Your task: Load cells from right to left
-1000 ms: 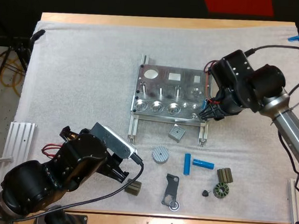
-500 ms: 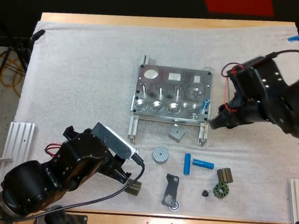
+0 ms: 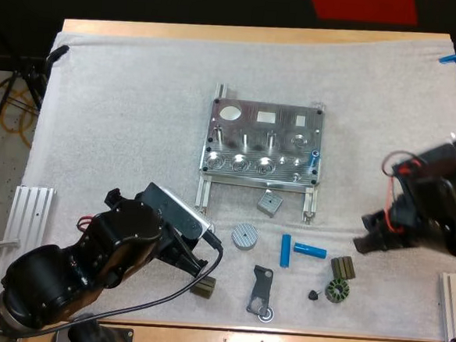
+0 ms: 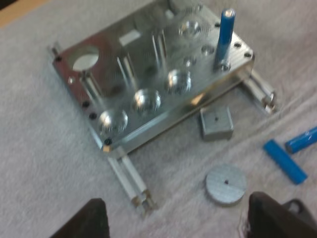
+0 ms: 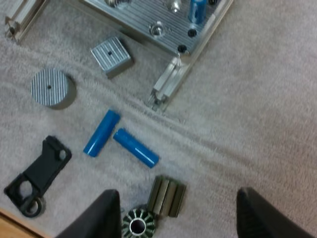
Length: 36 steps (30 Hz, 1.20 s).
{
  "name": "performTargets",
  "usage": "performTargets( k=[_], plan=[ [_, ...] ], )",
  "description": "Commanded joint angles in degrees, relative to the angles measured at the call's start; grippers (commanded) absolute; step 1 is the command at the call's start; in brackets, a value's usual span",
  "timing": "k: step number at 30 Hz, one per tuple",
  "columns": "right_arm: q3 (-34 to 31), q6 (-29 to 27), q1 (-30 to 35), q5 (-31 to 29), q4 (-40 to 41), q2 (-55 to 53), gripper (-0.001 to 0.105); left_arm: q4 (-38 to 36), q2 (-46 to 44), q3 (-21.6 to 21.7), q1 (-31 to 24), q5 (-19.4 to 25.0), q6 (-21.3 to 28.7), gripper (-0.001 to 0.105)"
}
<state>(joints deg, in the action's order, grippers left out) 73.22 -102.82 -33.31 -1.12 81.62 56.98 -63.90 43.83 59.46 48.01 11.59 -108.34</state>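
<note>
— What has been moved since a second ago?

— The right claw [image 3: 366, 234] has been drawn away from the right front corner of the machined aluminium fixture plate [image 3: 263, 140]. It is now seen well to the fixture's right and nearer than it.

— How are its fingers held?

— They are spread apart, and nothing is gripped between them.

— Where are the cells found?

— One bright blue cylinder [image 3: 313, 157] is stood upright in the rightmost front socket of the fixture. A second blue cylinder [image 3: 285, 250] and a third blue cylinder [image 3: 309, 250] are laid flat on the white mat [image 3: 122, 117] on the fixture's near side, below its right end, close together at an angle.

— And the left claw?

— The left claw [image 3: 196, 264] is held on the fixture's near side, below its left end. Its fingers are parted and nothing is clamped.

— What else is seen by the fixture?

— A grey square metal block [image 3: 269, 202] is set just in front of the fixture. A grey ribbed round disc [image 3: 244, 235] is laid a little nearer than that.
</note>
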Motion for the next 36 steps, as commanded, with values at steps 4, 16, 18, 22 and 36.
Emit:
performTargets(
  k=[4,16,18,22,36],
  plan=[
    [-4.4,1.1,-0.1,1.1,-0.6,-6.5,0.051,3.0,-0.3,0.2,0.2,-0.7,-0.8,0.059],
    [-6.8,2.7,-0.1,2.3,0.6,-16.8,0.051,5.2,2.7,-2.4,0.3,-6.3,-0.7,0.059],
    [-6.8,2.8,-0.1,2.3,1.8,-17.4,0.051,5.5,4.6,-2.4,0.3,-6.3,-0.7,0.059],
    [-6.8,2.8,-0.1,2.3,3.6,-17.7,0.051,6.9,7.5,-2.4,3.0,-6.3,-0.6,0.059],
    [-6.8,2.4,-0.1,0.0,3.7,-17.7,0.051,13.4,25.6,-2.4,16.9,0.3,-15.8,0.059]
  ],
)
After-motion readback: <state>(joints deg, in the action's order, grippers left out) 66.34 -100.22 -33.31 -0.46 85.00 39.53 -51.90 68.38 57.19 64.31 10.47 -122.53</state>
